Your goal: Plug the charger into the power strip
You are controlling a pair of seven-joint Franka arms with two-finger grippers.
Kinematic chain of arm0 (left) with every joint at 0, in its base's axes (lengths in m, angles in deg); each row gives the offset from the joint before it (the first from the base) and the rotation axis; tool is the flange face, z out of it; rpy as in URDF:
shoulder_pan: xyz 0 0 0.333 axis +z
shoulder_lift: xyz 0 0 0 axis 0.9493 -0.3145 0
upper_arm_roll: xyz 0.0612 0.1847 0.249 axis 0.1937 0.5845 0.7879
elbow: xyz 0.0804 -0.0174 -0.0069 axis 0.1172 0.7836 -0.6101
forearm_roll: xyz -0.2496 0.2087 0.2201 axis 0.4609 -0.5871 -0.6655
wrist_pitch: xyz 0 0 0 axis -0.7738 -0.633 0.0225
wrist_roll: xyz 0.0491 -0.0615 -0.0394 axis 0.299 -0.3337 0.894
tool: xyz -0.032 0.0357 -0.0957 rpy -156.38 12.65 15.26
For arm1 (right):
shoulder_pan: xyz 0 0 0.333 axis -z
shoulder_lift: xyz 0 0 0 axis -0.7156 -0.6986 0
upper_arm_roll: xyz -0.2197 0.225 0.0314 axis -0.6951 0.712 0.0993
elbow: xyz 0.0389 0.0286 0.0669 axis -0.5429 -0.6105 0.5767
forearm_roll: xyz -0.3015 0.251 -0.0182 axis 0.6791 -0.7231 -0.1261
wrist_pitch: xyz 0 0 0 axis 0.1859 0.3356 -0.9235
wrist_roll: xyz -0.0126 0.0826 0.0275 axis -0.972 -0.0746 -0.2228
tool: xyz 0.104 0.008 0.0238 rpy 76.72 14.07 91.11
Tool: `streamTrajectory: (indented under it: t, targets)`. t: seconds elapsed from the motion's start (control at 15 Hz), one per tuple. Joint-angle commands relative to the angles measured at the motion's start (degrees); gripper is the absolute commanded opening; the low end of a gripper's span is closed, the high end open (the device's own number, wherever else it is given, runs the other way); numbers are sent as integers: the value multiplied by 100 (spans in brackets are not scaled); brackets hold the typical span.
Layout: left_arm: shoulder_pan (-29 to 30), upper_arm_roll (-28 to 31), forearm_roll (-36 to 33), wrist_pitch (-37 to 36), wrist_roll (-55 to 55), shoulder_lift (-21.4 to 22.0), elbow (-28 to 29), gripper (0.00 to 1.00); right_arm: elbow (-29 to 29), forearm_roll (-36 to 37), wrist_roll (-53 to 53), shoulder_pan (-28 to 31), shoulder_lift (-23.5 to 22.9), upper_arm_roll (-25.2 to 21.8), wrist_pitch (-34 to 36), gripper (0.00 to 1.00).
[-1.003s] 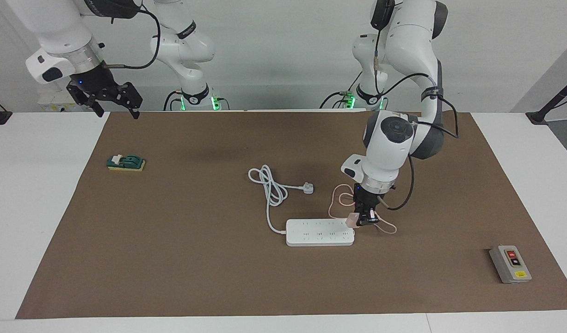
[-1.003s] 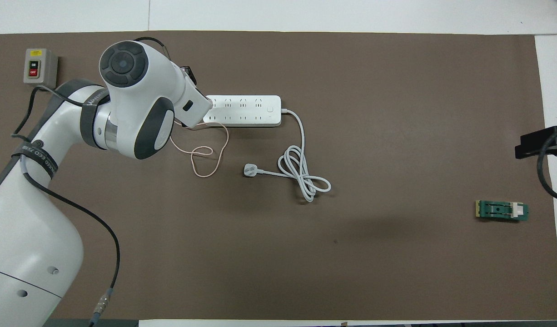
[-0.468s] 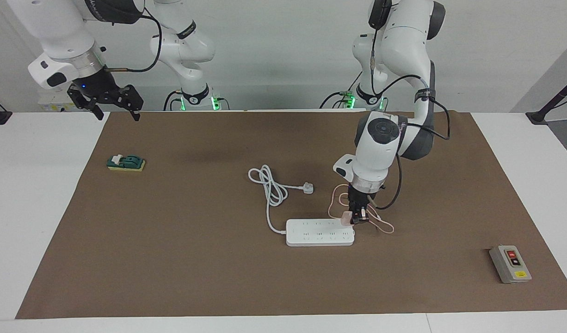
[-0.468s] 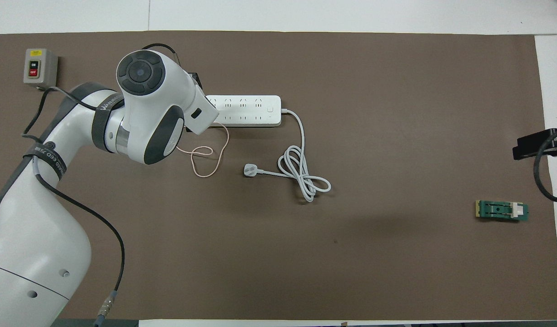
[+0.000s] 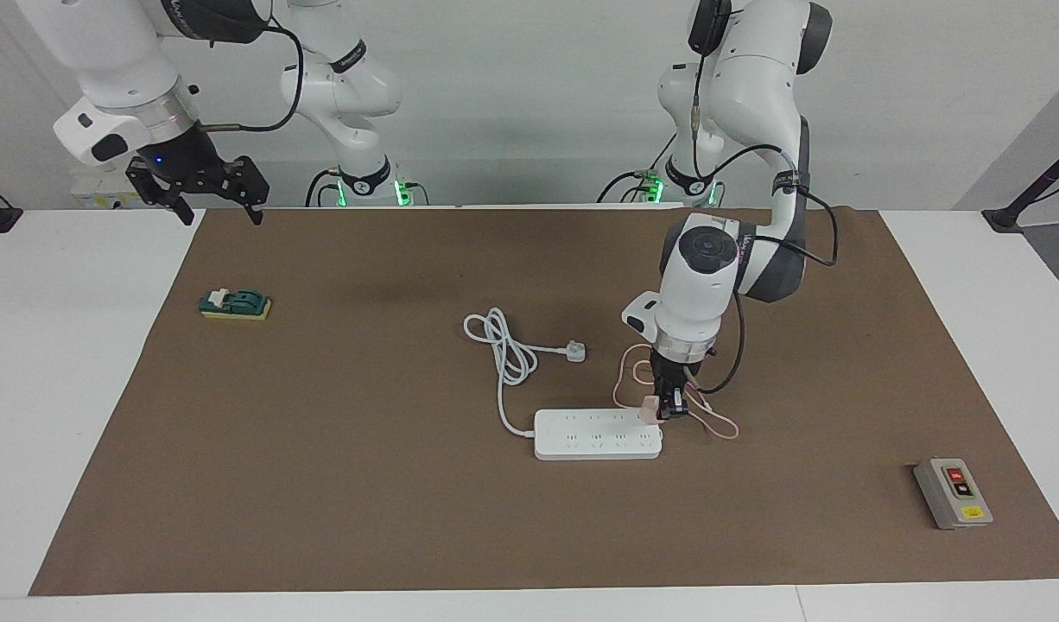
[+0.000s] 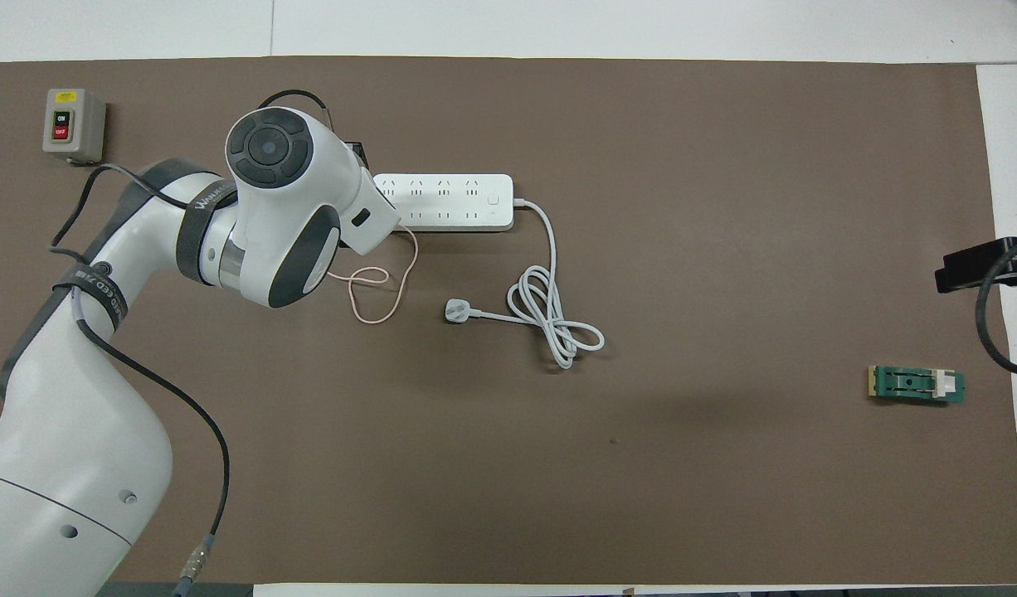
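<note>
Left gripper (image 5: 670, 406) jaws clamped on charger (image 5: 649, 405), poised above power strip (image 5: 597, 434) end socket for insertion; right gripper (image 5: 214, 203) waiting, jaws wide, at 10 o'clock

White arms (image 5: 698, 285), grey joint caps, black cables, black tools.

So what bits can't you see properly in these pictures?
- Overhead view: the left gripper and charger are hidden under the left arm's wrist.
- Facing view: the charger, held by the left gripper at the power strip, is too small to show whether its prongs are in a socket.
- Overhead view: the right gripper is cut off by the edge.
</note>
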Motion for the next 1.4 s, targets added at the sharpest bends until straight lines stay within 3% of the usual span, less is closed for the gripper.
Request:
streamTrajectory:
  t: [0.0, 1.34]
  targets:
    - [-140, 68, -102, 154, 27, 113, 169, 0, 14, 112, 159, 30, 18, 47, -39, 100]
    - [-202, 68, -102, 83, 307, 227, 459, 0, -30, 95, 123, 4, 36, 47, 23, 100]
